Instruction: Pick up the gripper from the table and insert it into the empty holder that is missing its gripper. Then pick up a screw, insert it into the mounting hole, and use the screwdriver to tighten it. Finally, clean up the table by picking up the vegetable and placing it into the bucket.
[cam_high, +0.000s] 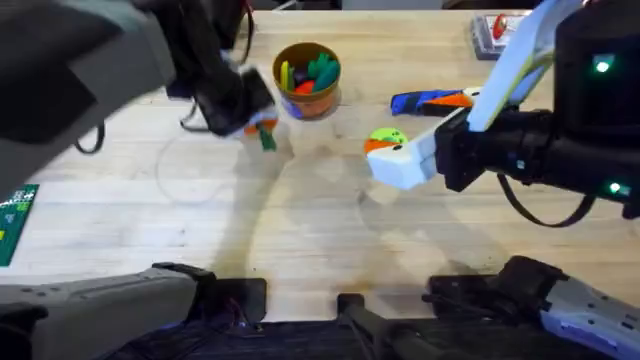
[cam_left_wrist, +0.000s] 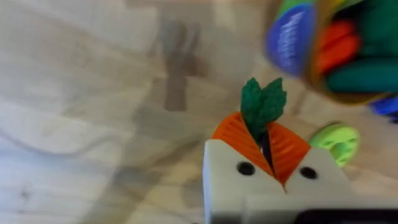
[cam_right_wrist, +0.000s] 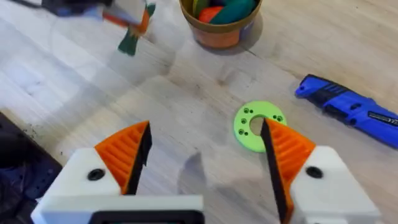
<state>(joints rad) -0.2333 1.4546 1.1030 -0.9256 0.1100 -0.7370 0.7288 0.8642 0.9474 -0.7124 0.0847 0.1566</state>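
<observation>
My left gripper (cam_high: 256, 120) hangs just left of the bucket (cam_high: 306, 80), shut on the green vegetable (cam_high: 267, 139). In the left wrist view its leafy end (cam_left_wrist: 262, 102) sticks out from between the orange pads (cam_left_wrist: 235, 134). My right gripper (cam_right_wrist: 205, 155) is open above the table (cam_high: 300, 230), both orange pads showing, with nothing between them. The blue screwdriver (cam_high: 430, 101) lies right of the bucket, also visible as the screwdriver (cam_right_wrist: 348, 109) in the right wrist view. The loose gripper piece and the screw are out of view.
A bright green disc with holes (cam_high: 388, 134) lies by the right gripper's tip. The orange bucket (cam_right_wrist: 221, 22) holds several colourful toys. A red-and-white case (cam_high: 497, 35) sits at the far right, a green board (cam_high: 14, 215) at the left edge.
</observation>
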